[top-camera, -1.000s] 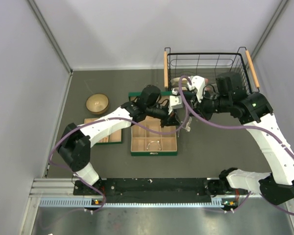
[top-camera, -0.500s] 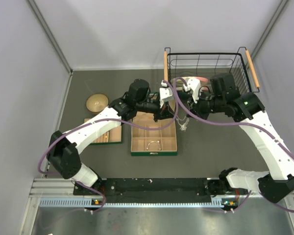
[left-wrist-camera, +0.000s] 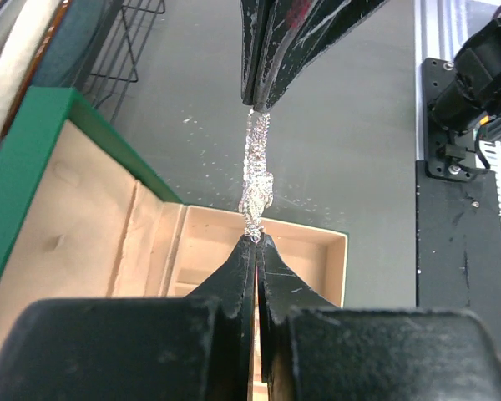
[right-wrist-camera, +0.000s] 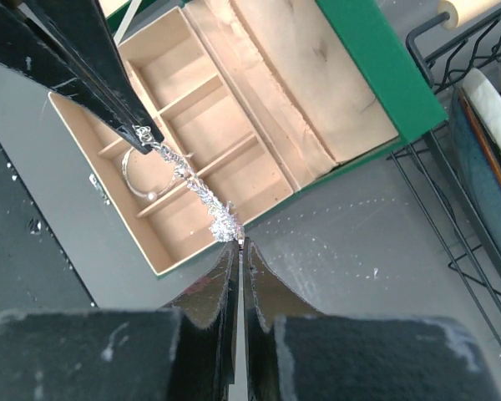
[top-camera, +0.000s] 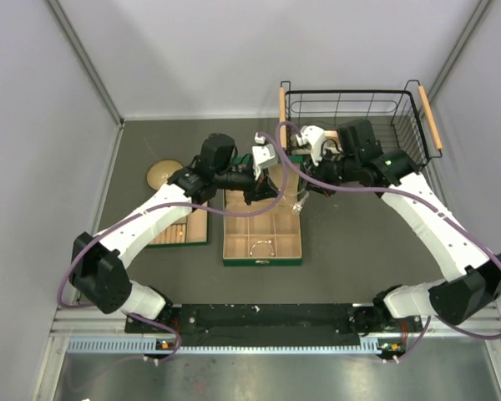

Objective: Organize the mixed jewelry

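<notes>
The left claw [left-wrist-camera: 256, 241] and the right claw [right-wrist-camera: 238, 245] are each squeezing tight on one end of the chain [left-wrist-camera: 255, 171], holding it stretched in the air above the box [right-wrist-camera: 371, 63]. A hoop [right-wrist-camera: 134, 188] is lying inside.

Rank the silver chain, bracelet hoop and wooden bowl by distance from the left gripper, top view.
1. Silver chain: pinched in the left gripper itself, with its other end in the right gripper.
2. Bracelet hoop: in a front compartment of the green box, toward the arm bases.
3. Wooden bowl: far off to the left.
</notes>
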You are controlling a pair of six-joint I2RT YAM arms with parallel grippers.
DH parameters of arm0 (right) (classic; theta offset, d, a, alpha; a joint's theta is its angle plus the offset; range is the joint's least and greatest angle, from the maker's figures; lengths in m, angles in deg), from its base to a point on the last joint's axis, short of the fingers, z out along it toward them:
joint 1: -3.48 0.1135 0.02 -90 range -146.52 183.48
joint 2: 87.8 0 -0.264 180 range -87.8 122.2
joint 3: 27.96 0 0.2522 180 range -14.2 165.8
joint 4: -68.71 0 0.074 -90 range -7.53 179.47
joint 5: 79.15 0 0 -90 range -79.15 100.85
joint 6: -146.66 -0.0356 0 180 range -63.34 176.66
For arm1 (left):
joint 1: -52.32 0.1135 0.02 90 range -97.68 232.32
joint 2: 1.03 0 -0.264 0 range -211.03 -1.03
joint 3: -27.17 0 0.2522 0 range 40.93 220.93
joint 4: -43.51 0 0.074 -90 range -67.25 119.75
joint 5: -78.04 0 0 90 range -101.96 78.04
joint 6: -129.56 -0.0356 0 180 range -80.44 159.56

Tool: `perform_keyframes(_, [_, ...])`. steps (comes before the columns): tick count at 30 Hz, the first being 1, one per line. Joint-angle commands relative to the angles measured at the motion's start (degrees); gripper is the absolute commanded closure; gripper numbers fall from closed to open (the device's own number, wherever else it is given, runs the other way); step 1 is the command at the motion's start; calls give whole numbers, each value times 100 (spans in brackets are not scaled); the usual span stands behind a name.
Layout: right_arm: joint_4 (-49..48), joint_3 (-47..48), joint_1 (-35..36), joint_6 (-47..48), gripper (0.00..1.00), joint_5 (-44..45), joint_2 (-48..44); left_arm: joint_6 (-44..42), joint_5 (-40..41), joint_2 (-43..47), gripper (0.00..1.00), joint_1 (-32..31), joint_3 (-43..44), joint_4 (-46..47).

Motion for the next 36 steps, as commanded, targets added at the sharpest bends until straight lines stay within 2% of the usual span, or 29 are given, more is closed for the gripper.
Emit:
perform_keyframes(1, [-746, 43, 146, -273, 100, 190, 217, -177, 89, 254, 100, 210, -14, -88])
perform_keyframes(16, [-1854, -10, 471, -626, 100, 937, 911, -643, 800, 139, 100, 790, -40, -273])
perform_keyframes(23, [-2179, -19, 541, -678, 100, 1236, 1069, -573, 1354, 69, 100, 887, -84, -36])
perform_keyframes(36, [-2619, -151, 541, -766, 100, 1562, 1184, -441, 1812, -422, 100, 896, 144, 246])
